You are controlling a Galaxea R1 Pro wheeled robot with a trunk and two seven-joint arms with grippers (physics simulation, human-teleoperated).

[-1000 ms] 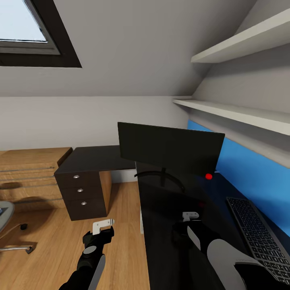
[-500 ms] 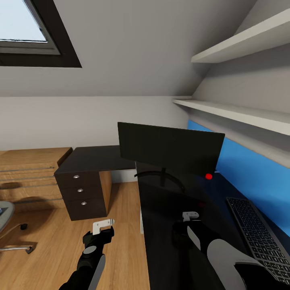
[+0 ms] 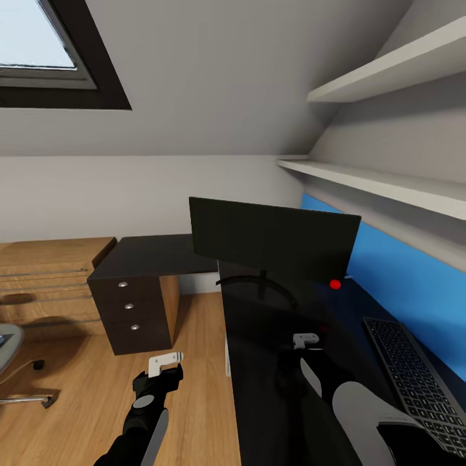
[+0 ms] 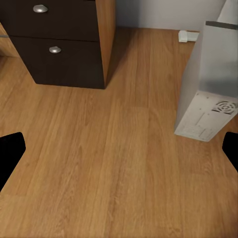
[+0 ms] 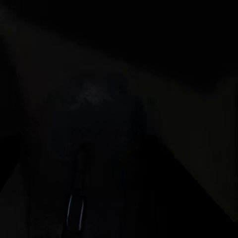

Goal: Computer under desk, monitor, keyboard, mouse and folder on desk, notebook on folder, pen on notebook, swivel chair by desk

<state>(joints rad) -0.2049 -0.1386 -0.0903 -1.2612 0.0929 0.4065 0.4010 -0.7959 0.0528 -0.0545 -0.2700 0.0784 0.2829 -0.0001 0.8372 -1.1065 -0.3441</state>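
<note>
My left gripper [image 3: 162, 370] hangs low over the bare wooden floor [image 3: 194, 401], just off the near long edge of the glossy black L-shaped desk [image 3: 259, 401]; its black fingertips [image 4: 11, 151] sit at opposite sides of the left wrist view, spread wide with nothing between them. My right gripper [image 3: 304, 346] rests over the middle of the desk top, and I cannot tell whether its fingers are apart or together: the right wrist view is almost black, showing only a dim rounded dark shape that may be the small black mouse [image 5: 99, 134].

At the desk's near right edge, against the blue back panel [image 3: 401, 285], lies the long dark grey keyboard with rows of keys [image 3: 414, 382], well apart from my right gripper with open desk top between. Under the desk the light grey-white computer tower [image 4: 208, 89] stands upright on the floor, with free planks between it and the black three-drawer unit [image 3: 129, 314].

Farther along, the wide black flat monitor on its thin curved stand [image 3: 275, 239] stands upright near the inner corner of the L. At the far left, part of the grey swivel chair [image 3: 10, 362] with its chrome base shows, before a light wooden drawer chest [image 3: 45, 272].

Against half a second ago, my right gripper has eased slightly forward; my left gripper, the monitor and the keyboard are unchanged.
</note>
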